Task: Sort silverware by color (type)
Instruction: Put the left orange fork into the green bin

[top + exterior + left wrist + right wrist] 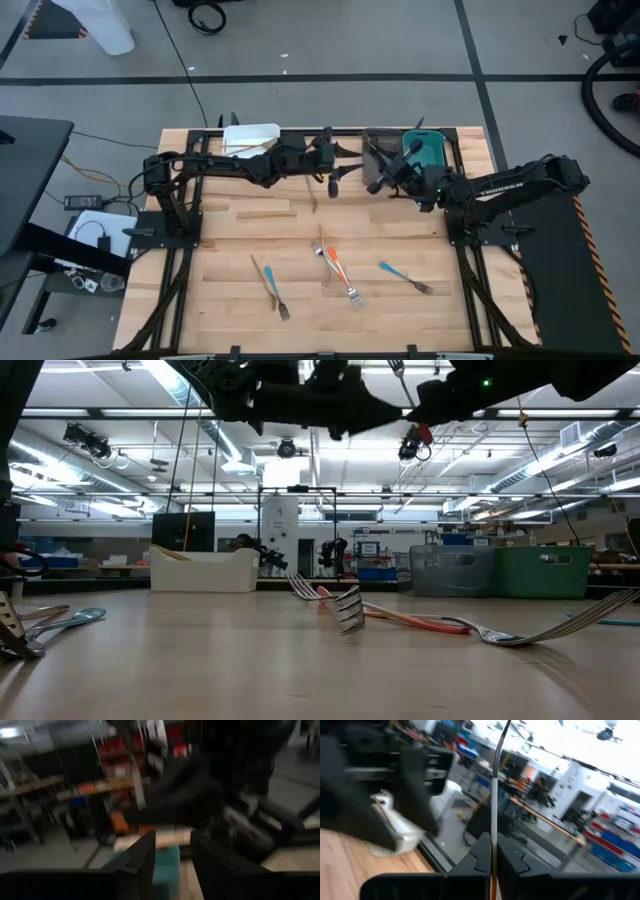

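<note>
Step in hand: the right gripper [492, 857] appears to be carrying a slim utensil [495, 780] toward the bins at the far edge; best kept pinched firmly and let go only once over the matching bin.
Right gripper: fingers closed on the utensil's thin shank, which sticks out past them.
Left gripper [172, 855]: fingers parted, nothing between them, raised near the right gripper.
Silverware left: several forks [345, 280] lie on the near half of the table [230, 320].

Bright overhead lights, wrist views blurred
</note>
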Tool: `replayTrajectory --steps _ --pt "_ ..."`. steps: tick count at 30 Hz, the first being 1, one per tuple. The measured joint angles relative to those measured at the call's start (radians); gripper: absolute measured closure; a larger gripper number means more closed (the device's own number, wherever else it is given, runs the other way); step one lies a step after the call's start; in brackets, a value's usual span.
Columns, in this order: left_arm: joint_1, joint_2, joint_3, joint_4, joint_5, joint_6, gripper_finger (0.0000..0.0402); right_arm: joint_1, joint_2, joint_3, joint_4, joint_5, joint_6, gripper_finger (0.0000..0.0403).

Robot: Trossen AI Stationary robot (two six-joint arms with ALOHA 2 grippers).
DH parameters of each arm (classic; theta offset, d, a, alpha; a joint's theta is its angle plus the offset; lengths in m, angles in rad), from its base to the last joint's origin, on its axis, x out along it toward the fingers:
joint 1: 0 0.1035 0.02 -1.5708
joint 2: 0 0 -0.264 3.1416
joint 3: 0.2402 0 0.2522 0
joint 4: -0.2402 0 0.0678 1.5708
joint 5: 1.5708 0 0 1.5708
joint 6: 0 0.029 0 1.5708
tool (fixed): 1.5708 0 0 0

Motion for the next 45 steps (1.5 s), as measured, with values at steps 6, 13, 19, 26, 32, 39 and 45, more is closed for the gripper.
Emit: replayTrajectory --steps 6,13,19,26,32,39,45 --pt "-0.027 0.0 0.0 -0.207 -0.038 0.0 0.0269 -0.003 0.0 0.0 -0.075 0.023 0.066 0.0387" --pt "-0.055 -0.004 0.0 -0.379 -0.106 0.001 0.0269 -0.015 0.0 0.0 -0.144 0.022 0.116 0.0387" --pt "-0.07 -0.043 0.0 -0.58 -0.123 0.001 0.0269 -0.017 -0.001 0.001 -0.168 0.02 0.134 0.0387" --pt "-0.109 -0.146 -0.002 -0.712 -0.126 0.016 0.0288 -0.063 0.0 0.061 -0.464 -0.042 0.337 0.0387" --pt "-0.154 -0.201 -0.002 -0.726 -0.166 0.061 0.0316 -0.105 -0.001 0.138 -0.69 -0.086 0.447 0.0387" --pt "-0.166 -0.21 -0.16 -0.597 -0.185 0.053 0.0333 -0.176 -0.002 0.184 -0.87 -0.163 0.504 0.0387" --pt "-0.165 -0.252 -0.247 -0.552 -0.207 0.039 0.0336 -0.255 -0.002 0.185 -0.965 -0.189 0.53 0.0387"
